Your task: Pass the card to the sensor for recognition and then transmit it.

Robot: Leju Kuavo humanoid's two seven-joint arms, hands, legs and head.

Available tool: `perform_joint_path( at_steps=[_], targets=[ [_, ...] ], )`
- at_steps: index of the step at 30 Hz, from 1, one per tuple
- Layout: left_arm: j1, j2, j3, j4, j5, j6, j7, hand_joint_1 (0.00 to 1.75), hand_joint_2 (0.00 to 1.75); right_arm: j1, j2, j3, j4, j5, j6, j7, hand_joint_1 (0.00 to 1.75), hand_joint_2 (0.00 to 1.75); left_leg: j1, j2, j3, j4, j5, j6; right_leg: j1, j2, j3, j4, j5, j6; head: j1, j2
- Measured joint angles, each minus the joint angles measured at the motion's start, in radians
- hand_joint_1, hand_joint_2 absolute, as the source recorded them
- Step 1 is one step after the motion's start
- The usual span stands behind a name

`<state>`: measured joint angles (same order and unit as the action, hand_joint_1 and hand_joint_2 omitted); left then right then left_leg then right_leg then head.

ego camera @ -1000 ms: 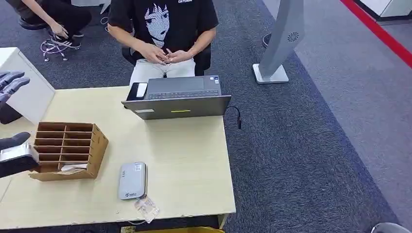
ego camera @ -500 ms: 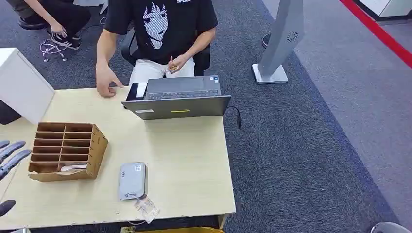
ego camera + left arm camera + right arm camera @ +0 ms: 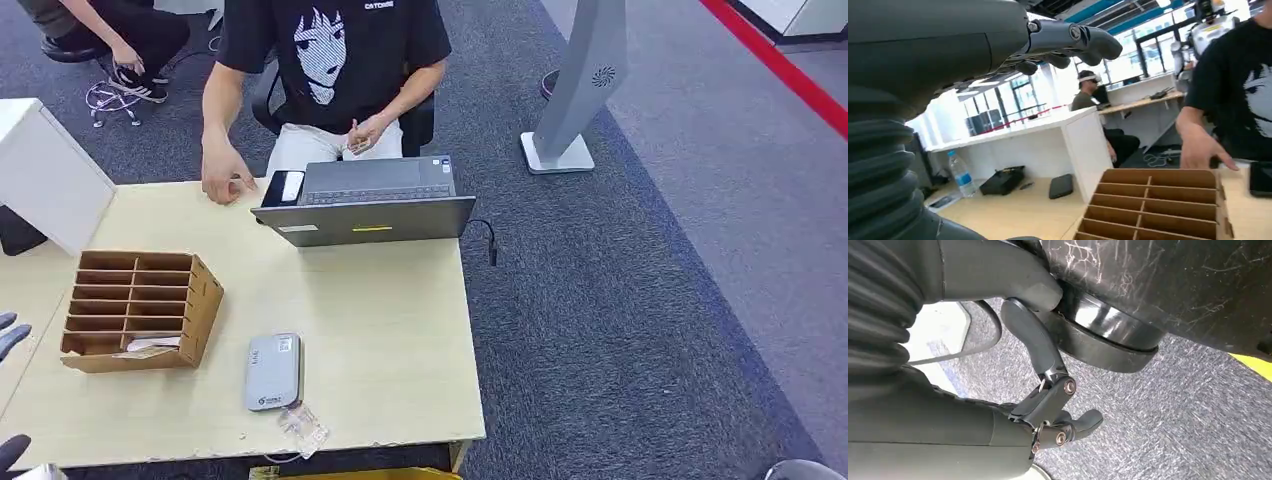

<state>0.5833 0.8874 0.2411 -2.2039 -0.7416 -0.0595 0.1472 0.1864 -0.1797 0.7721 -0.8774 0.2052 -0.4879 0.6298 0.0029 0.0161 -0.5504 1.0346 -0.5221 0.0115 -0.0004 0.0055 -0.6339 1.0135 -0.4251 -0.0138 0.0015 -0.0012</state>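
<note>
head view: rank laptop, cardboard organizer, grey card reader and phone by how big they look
1. laptop
2. cardboard organizer, a little smaller than the laptop
3. grey card reader
4. phone, partly hidden behind the laptop, so its full size is unsure

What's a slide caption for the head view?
Person's hand rests on desk beside laptop; cardboard organizer and card reader wait.
</note>
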Motion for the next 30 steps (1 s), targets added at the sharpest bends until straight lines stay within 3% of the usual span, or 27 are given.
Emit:
perform_joint_path(
  at_steps=[8,16,30],
  targets=[
    [-0.095,-0.049,-0.028,0.086,0.015,-0.032,0.006,0.0,1.75,0.0,0.0,-0.001,0.0,0.0,0.003,-0.015,0.0,1.75,0.0,-0.001,0.0,0.0,0.0,0.0,0.0,0.0,0.0,0.0,0.0,0.0,0.0,0.0],
    [-0.29,-0.152,-0.113,0.269,-0.002,-0.027,-0.036,0.0,1.75,-0.014,0.0,-0.001,0.011,-0.002,0.019,-0.051,0.0,1.75,0.0,-0.003,0.0,0.0,0.001,0.0,0.0,-0.002,0.001,0.0,0.0,0.0,0.0,0.0],
    [-0.433,-0.205,-0.195,0.401,-0.005,-0.055,-0.037,0.0,1.75,-0.037,0.006,-0.002,0.036,-0.004,0.022,-0.08,0.0,1.75,0.0,-0.003,0.0,0.0,0.001,0.0,0.0,-0.002,0.0,0.0,0.0,0.0,0.0,0.0]
  ],
)
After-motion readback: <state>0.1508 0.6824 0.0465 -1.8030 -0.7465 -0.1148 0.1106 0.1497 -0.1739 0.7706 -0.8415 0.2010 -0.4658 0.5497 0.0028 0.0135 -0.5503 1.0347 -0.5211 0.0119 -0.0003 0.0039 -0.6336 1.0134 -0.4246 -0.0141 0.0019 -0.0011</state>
